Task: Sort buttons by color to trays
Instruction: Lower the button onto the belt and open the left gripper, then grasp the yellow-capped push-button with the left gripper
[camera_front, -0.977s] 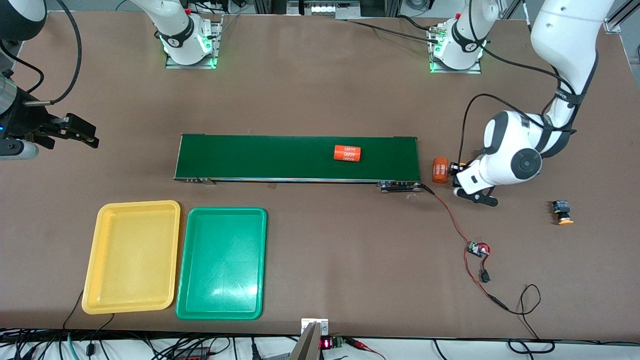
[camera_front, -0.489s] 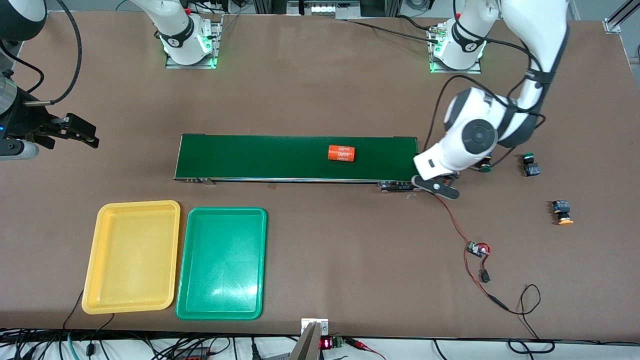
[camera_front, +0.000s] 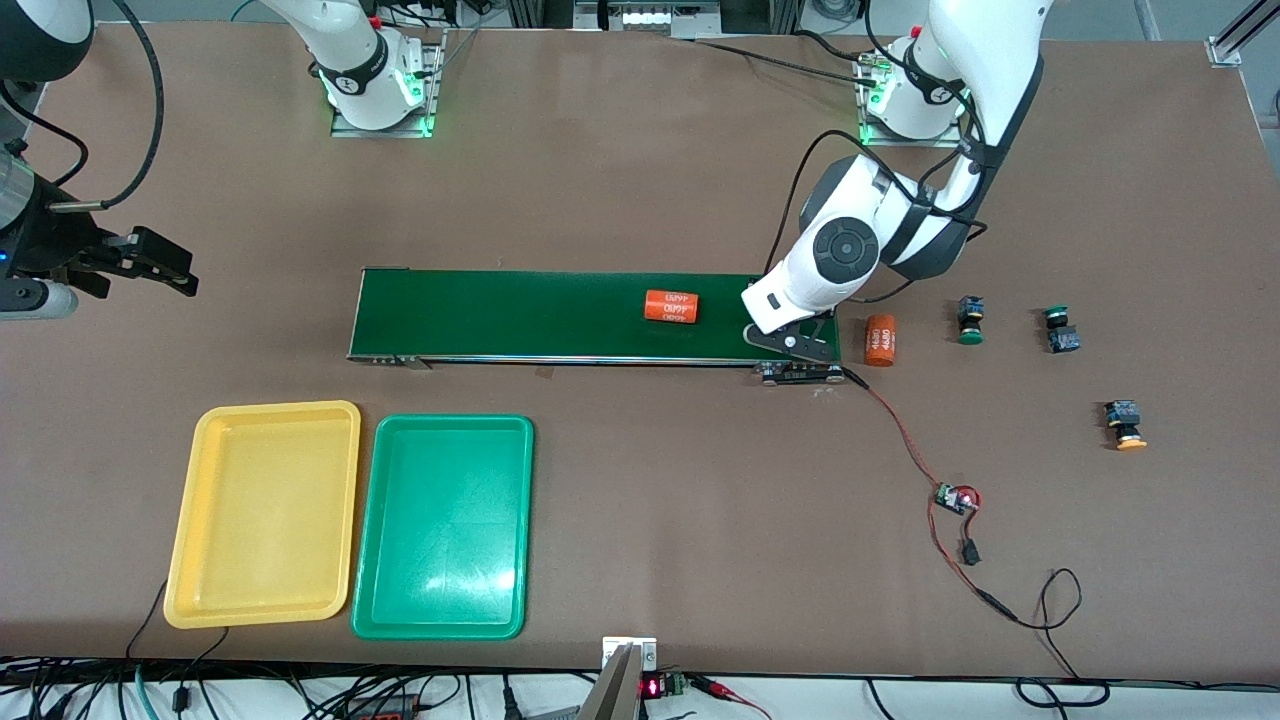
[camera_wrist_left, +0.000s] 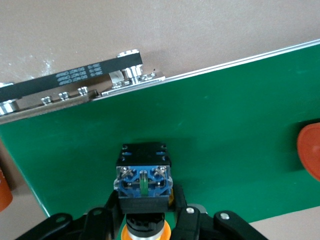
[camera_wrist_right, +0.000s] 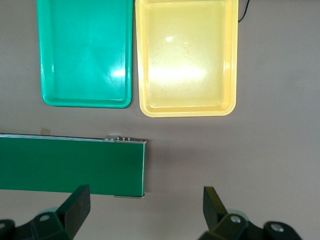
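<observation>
The left gripper (camera_wrist_left: 145, 220) gripped a yellow-capped button (camera_wrist_left: 143, 177) over the conveyor belt (camera_front: 520, 315). The right gripper (camera_wrist_right: 145, 205) waited, fingers wide, beside the belt's end.

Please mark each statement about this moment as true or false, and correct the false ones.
1. The left gripper holds a yellow-capped button over the conveyor belt. True.
2. The green tray already contains a button. False: both it and the yellow tray hold nothing.
3. The right gripper is open and holds nothing. True; that arm waits over the table past the belt's end, at the right arm's end of the table.
4. Both orange cylinders lie on the belt. False: one orange cylinder is on the belt, the other cylinder lies on the table just off its end.
5. Three buttons lie on the table toward the left arm's end. True: two green-capped, one yellow-capped.
</observation>
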